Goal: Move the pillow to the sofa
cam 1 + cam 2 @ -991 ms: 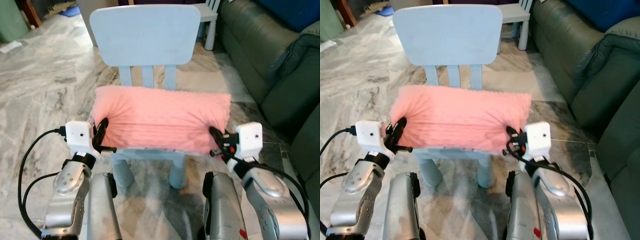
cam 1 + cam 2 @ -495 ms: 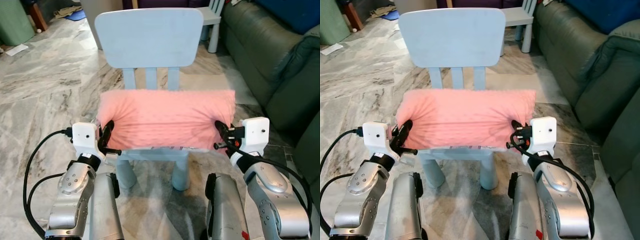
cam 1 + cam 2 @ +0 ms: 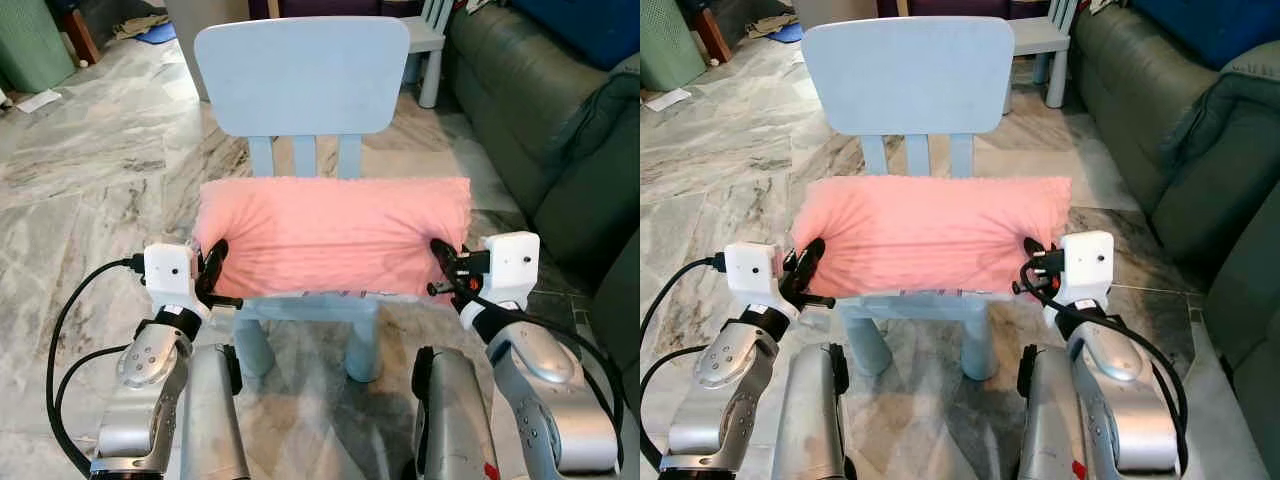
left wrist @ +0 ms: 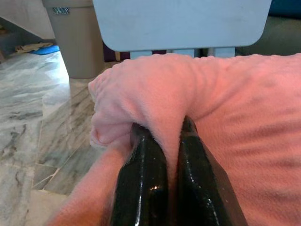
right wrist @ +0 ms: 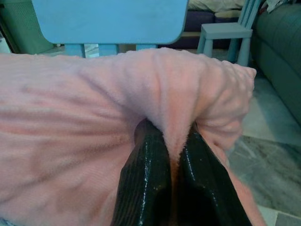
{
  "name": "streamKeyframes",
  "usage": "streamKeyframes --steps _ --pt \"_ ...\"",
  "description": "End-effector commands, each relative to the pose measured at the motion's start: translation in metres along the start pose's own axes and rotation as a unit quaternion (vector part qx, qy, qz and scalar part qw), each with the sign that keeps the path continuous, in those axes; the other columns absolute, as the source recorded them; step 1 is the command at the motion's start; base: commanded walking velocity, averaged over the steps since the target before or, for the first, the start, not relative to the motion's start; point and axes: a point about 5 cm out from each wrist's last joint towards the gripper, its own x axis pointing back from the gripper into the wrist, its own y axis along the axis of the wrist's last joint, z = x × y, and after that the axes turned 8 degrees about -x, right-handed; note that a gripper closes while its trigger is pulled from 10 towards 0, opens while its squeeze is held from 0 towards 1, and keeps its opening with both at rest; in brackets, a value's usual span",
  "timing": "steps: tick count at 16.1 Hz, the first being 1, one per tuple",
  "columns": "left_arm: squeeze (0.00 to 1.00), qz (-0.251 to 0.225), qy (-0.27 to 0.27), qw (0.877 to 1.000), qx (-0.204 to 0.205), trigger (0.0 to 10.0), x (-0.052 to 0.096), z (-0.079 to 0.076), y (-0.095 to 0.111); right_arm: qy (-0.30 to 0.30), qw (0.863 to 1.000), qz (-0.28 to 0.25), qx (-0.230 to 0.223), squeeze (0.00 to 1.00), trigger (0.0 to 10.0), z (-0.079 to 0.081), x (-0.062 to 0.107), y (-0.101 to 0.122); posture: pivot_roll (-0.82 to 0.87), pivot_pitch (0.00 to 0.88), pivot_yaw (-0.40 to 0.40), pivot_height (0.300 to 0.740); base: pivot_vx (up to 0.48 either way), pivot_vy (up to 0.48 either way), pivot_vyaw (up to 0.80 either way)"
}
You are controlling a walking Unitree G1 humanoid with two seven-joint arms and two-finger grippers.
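Over a marble floor (image 3: 90, 170), the pink pillow (image 3: 335, 235) spans crosswise, each end pinched by left tool (image 4: 162, 141) and right tool (image 5: 171, 141).

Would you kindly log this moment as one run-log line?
left gripper: shut on pillow | right gripper: shut on pillow | pillow: over chair seat | sofa: robot's right

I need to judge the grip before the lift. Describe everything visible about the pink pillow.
The pink pillow is oblong, soft and fuzzy, fleece-like. It lies lengthwise across the seat of the light blue child's chair, overhanging both sides. The left gripper pinches a fold at one end, the right gripper a fold at the other; the fabric bunches and creases toward both pinches.
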Motion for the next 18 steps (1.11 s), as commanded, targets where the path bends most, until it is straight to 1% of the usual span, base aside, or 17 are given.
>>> streamKeyframes --steps 1,3,7,9,15,18 --pt "0.00 -0.001 0.030 1.000 -0.001 10.0 0.0004 0.0096 0.0018 -0.012 1.000 -0.016 0.005 0.00 10.0 -0.0058 -0.0022 0.0093 -0.07 0.000 0.031 0.464 0.000 0.000 0.00" --pt "0.00 -0.003 0.033 0.999 0.003 10.0 -0.0003 0.0071 0.0012 -0.009 1.000 -0.018 0.009 0.00 10.0 -0.0072 -0.0047 0.0121 -0.07 0.000 0.021 0.494 0.000 0.000 0.00" --pt "0.00 -0.004 0.035 0.999 0.009 10.0 -0.0022 0.0037 -0.0002 -0.005 1.000 -0.020 0.013 0.00 10.0 -0.0076 -0.0071 0.0155 -0.07 0.000 0.009 0.539 0.000 0.000 0.00" --pt "0.00 -0.004 0.035 0.999 0.009 10.0 -0.0024 0.0037 -0.0004 -0.004 1.000 -0.019 0.013 0.00 10.0 -0.0076 -0.0076 0.0152 -0.07 0.000 0.008 0.554 0.000 0.000 0.00" --pt "0.00 -0.003 0.032 0.999 0.008 10.0 -0.0032 0.0030 -0.0011 -0.001 1.000 -0.019 0.010 0.00 10.0 -0.0042 -0.0091 0.0152 -0.07 0.000 0.013 0.634 0.000 0.000 0.00" --pt "0.00 -0.002 0.031 0.999 0.007 10.0 -0.0038 0.0025 -0.0017 0.000 1.000 -0.019 0.008 0.00 10.0 -0.0038 -0.0098 0.0149 -0.07 0.000 0.016 0.659 0.000 0.000 0.00"
